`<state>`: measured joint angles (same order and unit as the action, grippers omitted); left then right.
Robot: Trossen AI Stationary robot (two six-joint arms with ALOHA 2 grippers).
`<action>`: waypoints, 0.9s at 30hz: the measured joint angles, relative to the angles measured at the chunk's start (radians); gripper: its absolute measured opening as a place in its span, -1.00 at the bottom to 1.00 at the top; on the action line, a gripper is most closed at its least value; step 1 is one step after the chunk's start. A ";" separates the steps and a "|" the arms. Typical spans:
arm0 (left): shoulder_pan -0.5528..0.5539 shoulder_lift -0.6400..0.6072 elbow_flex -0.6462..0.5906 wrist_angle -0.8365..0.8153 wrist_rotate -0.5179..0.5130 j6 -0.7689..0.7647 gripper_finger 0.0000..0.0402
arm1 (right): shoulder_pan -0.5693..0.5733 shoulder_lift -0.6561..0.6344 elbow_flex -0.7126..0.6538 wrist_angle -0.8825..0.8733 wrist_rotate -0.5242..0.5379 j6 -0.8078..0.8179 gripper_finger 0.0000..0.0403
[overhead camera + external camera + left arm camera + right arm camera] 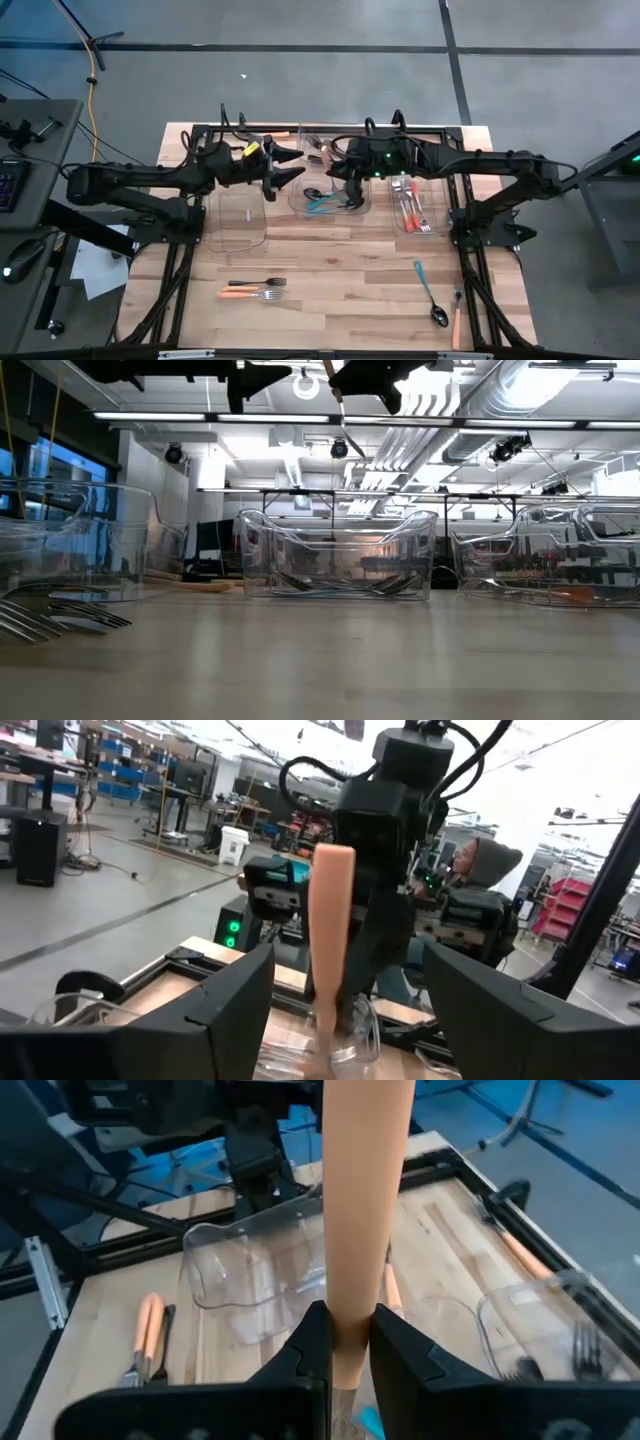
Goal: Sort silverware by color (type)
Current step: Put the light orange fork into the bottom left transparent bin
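Between right end effector [338, 1350] fingers: orange-handled utensil [362, 1220]

Two black arms, matte jointed links, black cables looping over wrists. Left arm [140, 185] has yellow tag near wrist; right arm [480, 165] shows green LED. Fingers [500, 1010] dark, angular, wedge-shaped

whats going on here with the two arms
A handover above the middle clear bin. The right hand is shut on an orange-handled utensil, while the left hand stands open just short of it. Orange pieces lie in the right bin; more silverware waits on the table.
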<state>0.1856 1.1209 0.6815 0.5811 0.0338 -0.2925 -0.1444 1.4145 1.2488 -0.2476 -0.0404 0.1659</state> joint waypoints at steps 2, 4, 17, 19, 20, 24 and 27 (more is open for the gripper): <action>-0.003 0.017 0.000 0.017 -0.001 -0.001 0.22 | 0.001 0.017 0.000 0.025 -0.018 -0.016 -0.86; -0.004 0.040 0.000 0.062 -0.001 -0.001 0.21 | 0.004 0.038 -0.001 0.069 -0.028 -0.013 -0.86; -0.044 0.209 0.062 0.204 0.006 -0.011 0.15 | 0.000 0.100 -0.001 0.164 -0.078 -0.010 -0.86; -0.044 0.216 0.076 0.203 0.006 -0.004 0.07 | 0.000 0.100 -0.001 0.163 -0.077 -0.010 -0.86; -0.043 0.217 0.079 0.199 0.005 0.007 0.01 | 0.000 0.101 -0.001 0.162 -0.076 -0.010 -0.86; -0.041 0.212 0.081 0.163 -0.009 0.041 -0.37 | 0.000 0.101 -0.001 0.159 -0.077 -0.010 -0.86; -0.035 0.195 0.082 0.116 -0.018 0.044 -0.73 | 0.001 0.101 -0.001 0.160 -0.078 -0.011 -0.85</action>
<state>0.1507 1.3163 0.7637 0.6972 0.0161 -0.2489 -0.1432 1.5150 1.2480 -0.0877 -0.1187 0.1552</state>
